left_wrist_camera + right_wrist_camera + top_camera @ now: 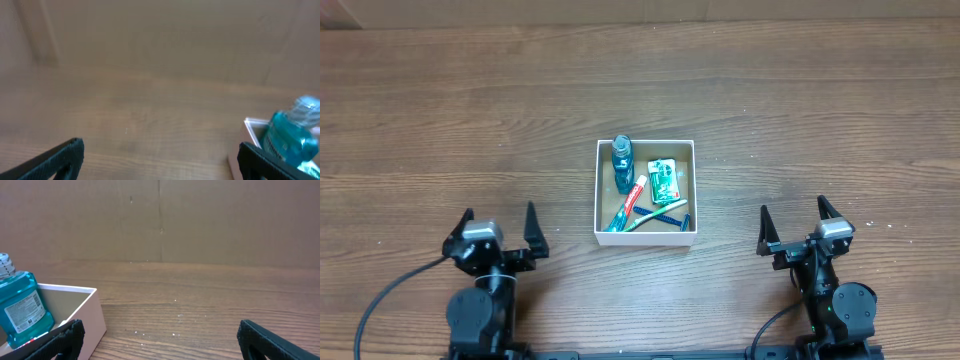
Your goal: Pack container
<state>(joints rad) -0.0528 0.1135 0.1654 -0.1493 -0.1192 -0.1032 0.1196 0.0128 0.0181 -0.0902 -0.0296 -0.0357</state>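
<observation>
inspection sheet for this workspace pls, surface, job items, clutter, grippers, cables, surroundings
surface: wooden table, dark grain
job's things: white container mid-table, holding a blue bottle, a green packet and other small toiletries
clutter: nothing seen
grippers: left gripper open, empty; right gripper open, empty; both apart from the container
cables: black cable by the left arm, another by the right arm
surroundings: brown cardboard wall behind the table
</observation>
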